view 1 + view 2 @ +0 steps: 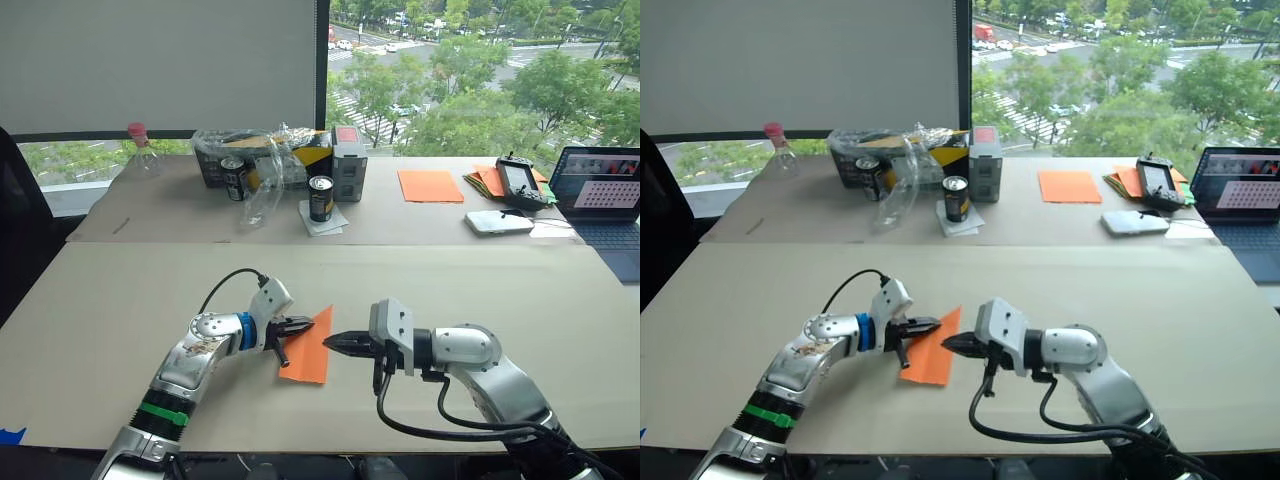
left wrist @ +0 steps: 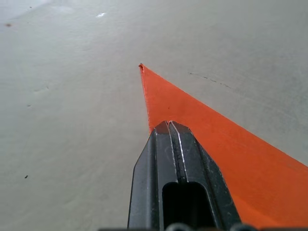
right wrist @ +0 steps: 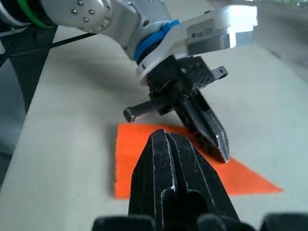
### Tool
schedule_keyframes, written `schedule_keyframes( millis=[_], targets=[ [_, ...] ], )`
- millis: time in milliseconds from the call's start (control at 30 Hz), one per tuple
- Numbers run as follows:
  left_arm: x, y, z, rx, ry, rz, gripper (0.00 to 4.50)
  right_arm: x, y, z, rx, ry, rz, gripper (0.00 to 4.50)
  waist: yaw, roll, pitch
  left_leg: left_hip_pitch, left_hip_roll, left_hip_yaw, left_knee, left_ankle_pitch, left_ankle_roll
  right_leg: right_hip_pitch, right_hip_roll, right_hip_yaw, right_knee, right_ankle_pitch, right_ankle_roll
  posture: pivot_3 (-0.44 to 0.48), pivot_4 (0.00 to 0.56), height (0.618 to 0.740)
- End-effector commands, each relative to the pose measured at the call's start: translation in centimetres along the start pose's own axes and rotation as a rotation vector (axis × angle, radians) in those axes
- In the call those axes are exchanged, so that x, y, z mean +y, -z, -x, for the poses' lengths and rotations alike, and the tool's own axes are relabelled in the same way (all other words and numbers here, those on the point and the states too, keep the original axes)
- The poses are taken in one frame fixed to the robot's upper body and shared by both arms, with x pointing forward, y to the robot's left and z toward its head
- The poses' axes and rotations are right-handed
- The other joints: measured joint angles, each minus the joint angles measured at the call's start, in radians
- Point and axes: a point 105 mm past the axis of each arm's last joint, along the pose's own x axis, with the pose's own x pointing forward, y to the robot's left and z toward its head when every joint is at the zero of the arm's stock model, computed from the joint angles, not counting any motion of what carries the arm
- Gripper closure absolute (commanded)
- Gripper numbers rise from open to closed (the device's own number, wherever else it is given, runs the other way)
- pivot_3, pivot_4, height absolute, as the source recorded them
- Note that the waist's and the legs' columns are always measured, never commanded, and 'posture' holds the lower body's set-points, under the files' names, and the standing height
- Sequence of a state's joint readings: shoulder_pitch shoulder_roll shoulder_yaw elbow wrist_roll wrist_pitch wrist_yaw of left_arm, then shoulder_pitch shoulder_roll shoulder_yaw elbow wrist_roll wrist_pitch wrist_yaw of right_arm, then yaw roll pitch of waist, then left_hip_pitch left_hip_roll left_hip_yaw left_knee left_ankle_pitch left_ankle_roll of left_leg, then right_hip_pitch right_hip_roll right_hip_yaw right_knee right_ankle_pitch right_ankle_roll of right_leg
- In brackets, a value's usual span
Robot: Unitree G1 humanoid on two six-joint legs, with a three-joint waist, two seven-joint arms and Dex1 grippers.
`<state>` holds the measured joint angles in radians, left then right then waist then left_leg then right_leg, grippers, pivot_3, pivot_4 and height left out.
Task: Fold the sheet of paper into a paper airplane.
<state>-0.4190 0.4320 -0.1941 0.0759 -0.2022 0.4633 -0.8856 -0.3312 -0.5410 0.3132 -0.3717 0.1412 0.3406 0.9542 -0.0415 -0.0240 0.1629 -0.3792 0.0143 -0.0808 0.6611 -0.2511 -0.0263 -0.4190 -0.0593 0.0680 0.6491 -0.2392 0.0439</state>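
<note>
Two grippers meet over the paper airplane (image 1: 310,347), a narrow orange wedge lying flat on the near table (image 1: 120,300), point toward 12 o'clock. Your left gripper (image 1: 298,326) sits at the wedge's 9 o'clock edge, fingers pressed together with no gap, tips down on the paper in the right wrist view; whether it pinches a layer you cannot tell. Your right gripper (image 1: 335,342) comes in from 3 o'clock, fingers likewise closed tight, holding nothing, tip just beside the wedge's edge. Looks like a mid-to-late fold, creasing stage. Next move probably needs you to pin with the left and run the right along the crease, or lift a flap for the wing.
</note>
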Motion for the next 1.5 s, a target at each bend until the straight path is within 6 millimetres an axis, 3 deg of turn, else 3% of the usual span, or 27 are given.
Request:
schedule_keyframes(
  millis=[33,367,667,933,1133,1500],
  targets=[
    [0.1,-0.1,0.3,0.012,0.02,-0.01,4.49,0.3,0.8,-1.4,0.057,-0.03,0.071,4.5,0.002,0.0,0.0,-0.001,0.0,0.0,0.0,0.0,0.0,0.0,0.0,0.0,0.0,0.0,0.0,0.0,0.15,0.72],
    [0.6,-1.5,-0.7,-0.004,0.038,-0.058,4.49,1.3,5.3,-5.0,0.21,-0.068,-0.018,4.5,0.002,0.0,0.0,-0.002,0.0,0.0,0.0,0.0,0.0,-0.002,-0.001,0.0,0.0,0.0,0.0,0.0,0.15,0.72],
    [1.0,-3.6,-4.4,-0.015,0.068,-0.117,4.49,1.6,7.7,-4.7,0.312,-0.028,-0.114,4.5,0.0,0.0,0.0,0.002,0.0,0.0,0.0,0.0,0.0,0.001,0.0,0.0,0.001,0.0,0.0,0.0,0.15,0.72],
    [1.1,-2.4,-5.9,0.055,0.082,-0.157,4.49,1.5,7.9,-4.0,0.32,0.01,-0.148,4.5,0.002,0.001,-0.001,0.003,-0.001,0.0,0.0,0.0,0.0,0.003,0.0,0.0,0.001,0.0,0.0,0.0,0.15,0.72],
    [1.0,-0.5,-4.4,0.096,0.083,-0.133,4.49,1.2,8.1,-3.9,0.326,0.017,-0.151,4.5,-0.001,0.001,-0.001,0.011,0.0,0.0,0.0,0.0,0.001,0.012,0.0,0.0,-0.001,-0.001,0.001,0.0,0.15,0.72],
    [0.1,2.1,1.0,0.135,0.003,-0.083,4.49,0.8,7.9,-5.0,0.31,-0.022,-0.131,4.5,-0.003,0.001,-0.002,0.016,0.0,0.0,0.0,0.0,0.001,0.016,0.0,0.0,-0.001,-0.001,0.001,0.0,0.15,0.72]
  ],
)
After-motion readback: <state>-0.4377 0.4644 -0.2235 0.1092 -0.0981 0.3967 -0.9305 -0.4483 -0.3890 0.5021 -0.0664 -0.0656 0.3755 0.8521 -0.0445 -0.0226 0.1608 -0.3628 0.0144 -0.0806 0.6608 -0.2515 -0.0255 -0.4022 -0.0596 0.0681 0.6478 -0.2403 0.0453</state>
